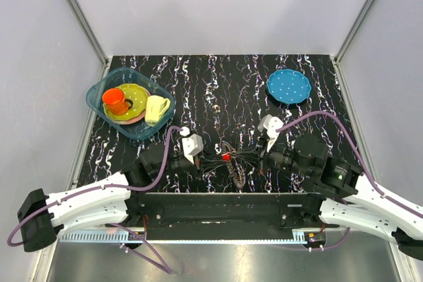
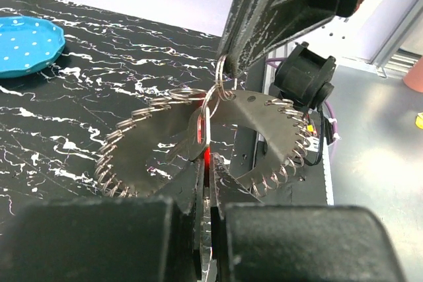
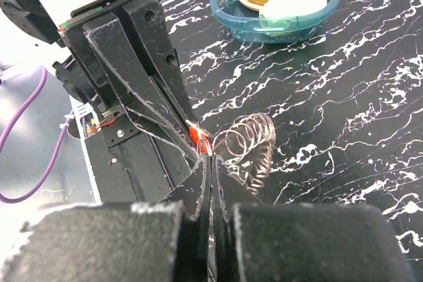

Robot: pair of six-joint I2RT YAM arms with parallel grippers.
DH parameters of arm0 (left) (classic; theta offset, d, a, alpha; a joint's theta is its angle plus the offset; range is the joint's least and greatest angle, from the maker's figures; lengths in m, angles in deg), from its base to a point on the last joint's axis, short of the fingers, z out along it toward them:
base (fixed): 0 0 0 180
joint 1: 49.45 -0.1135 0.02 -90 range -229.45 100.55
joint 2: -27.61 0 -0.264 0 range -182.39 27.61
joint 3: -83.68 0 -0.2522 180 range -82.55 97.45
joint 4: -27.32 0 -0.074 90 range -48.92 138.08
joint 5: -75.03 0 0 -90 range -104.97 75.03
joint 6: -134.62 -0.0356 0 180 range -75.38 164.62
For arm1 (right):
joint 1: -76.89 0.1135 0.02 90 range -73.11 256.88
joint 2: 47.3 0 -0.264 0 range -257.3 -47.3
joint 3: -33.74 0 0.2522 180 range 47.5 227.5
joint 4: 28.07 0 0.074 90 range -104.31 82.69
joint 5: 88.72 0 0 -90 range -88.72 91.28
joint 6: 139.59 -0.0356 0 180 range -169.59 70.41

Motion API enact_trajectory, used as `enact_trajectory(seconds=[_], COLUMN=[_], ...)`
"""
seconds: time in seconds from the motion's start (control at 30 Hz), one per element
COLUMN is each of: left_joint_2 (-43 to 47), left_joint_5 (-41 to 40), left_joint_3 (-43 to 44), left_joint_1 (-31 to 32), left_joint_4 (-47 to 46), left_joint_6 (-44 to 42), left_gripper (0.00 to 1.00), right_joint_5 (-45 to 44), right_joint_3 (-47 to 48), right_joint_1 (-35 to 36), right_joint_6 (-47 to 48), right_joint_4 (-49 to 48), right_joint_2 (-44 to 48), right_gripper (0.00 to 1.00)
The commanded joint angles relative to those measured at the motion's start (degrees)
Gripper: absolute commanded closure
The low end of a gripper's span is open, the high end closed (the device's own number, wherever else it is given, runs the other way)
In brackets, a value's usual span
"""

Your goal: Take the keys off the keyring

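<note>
Left gripper [image 2: 206,183] clamped on red key [image 2: 207,158]. Right gripper [image 3: 210,166] pinched keyring [image 1: 238,172]. Ring hung between the facing jaws, high over table [image 1: 198,84], near the front edge.

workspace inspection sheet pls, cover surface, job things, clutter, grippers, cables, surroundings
surface: black table with white marbling
job things: keyring, a grey metal loop with a coiled wire rim, held between both grippers at the near edge; red key pinched beside its small ring, cannot tell if it is off yet
clutter: blue plate far right; clear tub far left holding an orange cup, a cream cup and a green plate
grippers: left gripper shut on the red key; right gripper shut on the keyring's small ring
cables: purple cables arc off both arms
surroundings: pale walls, metal corner posts; nothing else seen
</note>
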Motion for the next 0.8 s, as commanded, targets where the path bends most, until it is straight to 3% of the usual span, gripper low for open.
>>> enact_trajectory(seconds=[0.0, 0.3, 0.53, 0.77], left_joint_2=[-1.3, -4.5, -7.3, -6.7], left_joint_5=[-3.0, 1.8, 2.4, 0.7], left_joint_3=[-1.3, -4.4, -4.9, -5.3], left_joint_1=[-0.3, -0.3, -0.1, -0.1], left_joint_4=[-5.5, -16.3, -17.8, -18.4], left_joint_6=[3.6, 9.3, 10.2, 10.4], left_gripper=[1.00, 1.00, 1.00, 1.00], right_joint_5=[-4.2, -8.5, -12.8, -11.1], right_joint_3=[-1.6, -9.8, -12.5, -15.5], right_joint_1=[-0.1, -0.1, -0.1, 0.0], right_joint_6=[-1.1, -3.6, -6.3, -8.2], right_joint_4=[-12.0, -24.6, -29.5, -32.9], right_joint_2=[2.0, 2.7, 1.6, 1.0], right_gripper=[1.00, 1.00, 1.00, 1.00])
